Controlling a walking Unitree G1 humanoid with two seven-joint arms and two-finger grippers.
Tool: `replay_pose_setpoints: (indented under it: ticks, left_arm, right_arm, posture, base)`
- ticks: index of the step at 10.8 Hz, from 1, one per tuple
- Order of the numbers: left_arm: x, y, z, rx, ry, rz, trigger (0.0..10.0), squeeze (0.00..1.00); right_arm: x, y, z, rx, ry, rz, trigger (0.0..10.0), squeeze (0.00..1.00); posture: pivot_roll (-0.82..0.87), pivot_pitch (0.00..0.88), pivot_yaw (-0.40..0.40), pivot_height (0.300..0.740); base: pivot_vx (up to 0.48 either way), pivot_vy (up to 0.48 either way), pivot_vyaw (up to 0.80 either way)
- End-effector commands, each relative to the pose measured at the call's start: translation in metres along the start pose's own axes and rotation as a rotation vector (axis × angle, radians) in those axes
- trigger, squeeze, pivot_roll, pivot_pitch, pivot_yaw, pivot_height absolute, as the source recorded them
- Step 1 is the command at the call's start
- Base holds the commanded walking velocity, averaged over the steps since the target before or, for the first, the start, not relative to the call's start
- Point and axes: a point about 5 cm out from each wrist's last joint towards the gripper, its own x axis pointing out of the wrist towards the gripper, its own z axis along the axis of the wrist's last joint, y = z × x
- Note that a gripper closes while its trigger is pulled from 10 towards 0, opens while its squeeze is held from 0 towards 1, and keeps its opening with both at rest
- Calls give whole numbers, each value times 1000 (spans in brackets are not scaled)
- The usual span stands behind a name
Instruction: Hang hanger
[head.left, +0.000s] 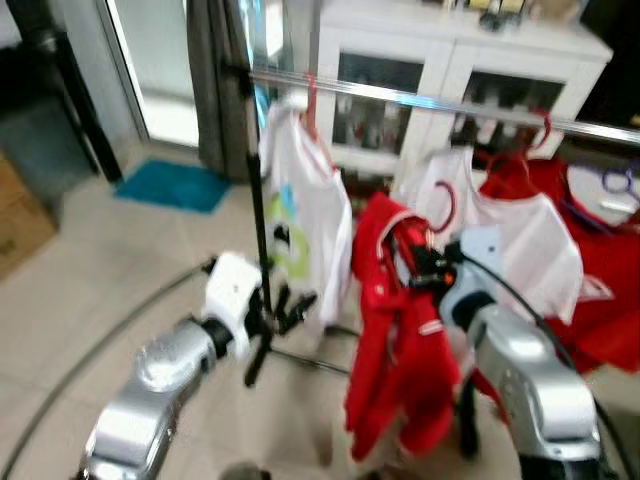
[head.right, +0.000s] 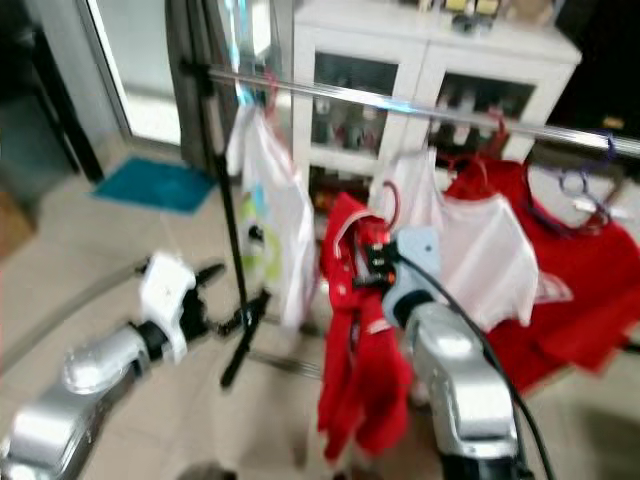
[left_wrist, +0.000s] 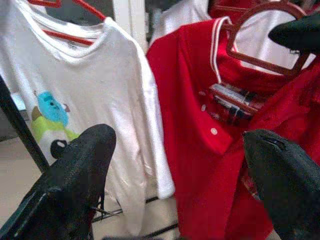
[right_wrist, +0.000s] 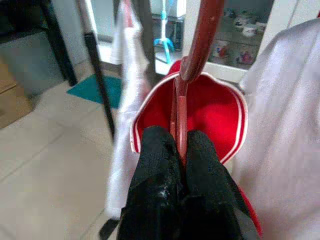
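A metal rail (head.left: 430, 100) is seen across the room, hung with a white shirt (head.left: 305, 215), another white shirt (head.left: 520, 250) and red clothes. Below the rail, a red shirt (head.left: 400, 340) on a red hanger (right_wrist: 192, 65) is held up by the right claw (right_wrist: 180, 150), its fingers clamped together on the hanger's stem. The left claw (left_wrist: 175, 165) is kept apart, near the rail's black post (head.left: 258, 240).

A white glass-door cabinet (head.left: 450, 80) stands on pale tiled floor (head.left: 90, 290) near a teal mat (head.left: 172, 185).
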Motion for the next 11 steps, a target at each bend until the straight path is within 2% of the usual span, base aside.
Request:
replay_pose_setpoints:
  ticks: [1,7,9,10,11]
  left_arm:
    - [2,-1,2,10,-8,-7,10000,0]
    - [7,-2,4,19,-15,-38,10000,0]
    - [13,1,9,24,-33,-28,10000,0]
    - [21,3,16,54,-88,-17,10000,267]
    - [28,5,18,67,-103,-4,10000,1000]
  right_arm:
    - [-3,-1,13,-14,-59,7,0,0]
    - [-14,13,16,-13,-58,120,0,0]
    - [-14,21,21,12,-75,201,0,0]
    - [-19,35,28,64,-106,320,0,0]
    - [-22,40,30,74,-121,373,0,0]
  posture:
    - [-27,0,-53,740]
    - [-49,0,-28,740]
    - [-47,0,-34,740]
    - [-48,0,-37,740]
    - [-45,0,-38,740]
  base:
    - [0,0,0]
    - [0,0,0]
    - [0,0,0]
    - [0,0,0]
    - [0,0,0]
